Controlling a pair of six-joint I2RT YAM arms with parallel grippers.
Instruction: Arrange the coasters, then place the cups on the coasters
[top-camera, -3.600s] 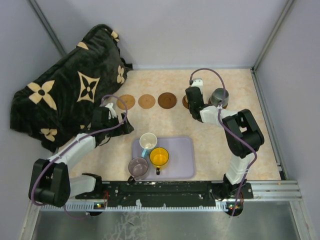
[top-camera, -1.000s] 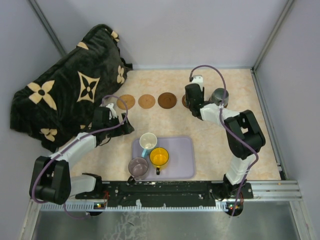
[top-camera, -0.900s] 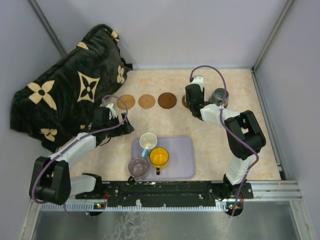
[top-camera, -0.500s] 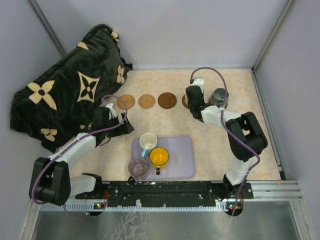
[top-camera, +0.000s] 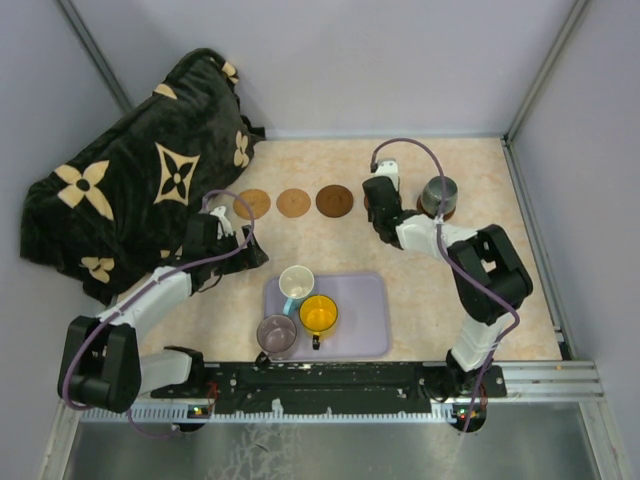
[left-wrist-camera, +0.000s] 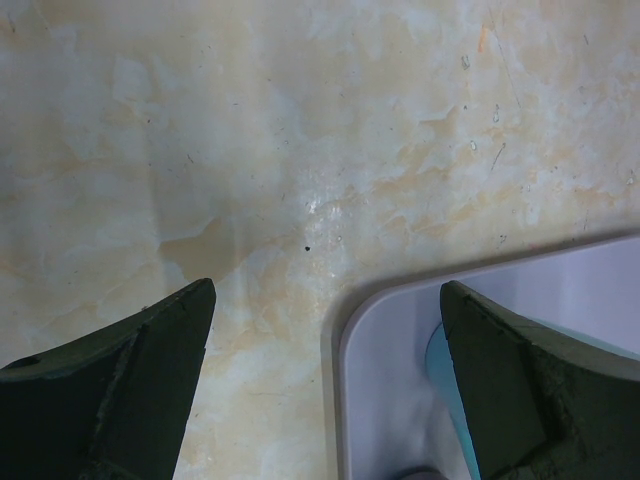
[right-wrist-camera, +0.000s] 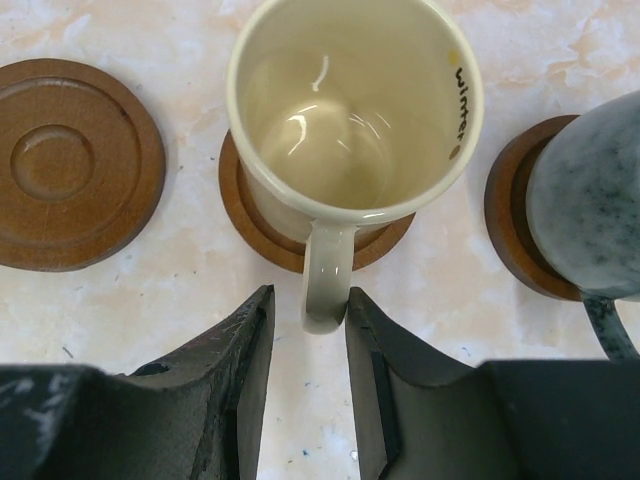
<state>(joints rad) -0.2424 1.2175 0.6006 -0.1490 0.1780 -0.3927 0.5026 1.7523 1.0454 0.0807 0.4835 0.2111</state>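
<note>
Your right claw brackets the handle of the cream cup; gripping or not, you cannot tell. Your left claw hangs released.

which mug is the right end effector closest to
The cream mug, its handle between the right end effector's fingers; the dark grey mug stands aside, three others on the tray.

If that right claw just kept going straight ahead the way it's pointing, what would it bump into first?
The cream mug's handle. It points back toward the right gripper, its end level with the fingertips; the mug stands on a dark coaster just behind.
</note>
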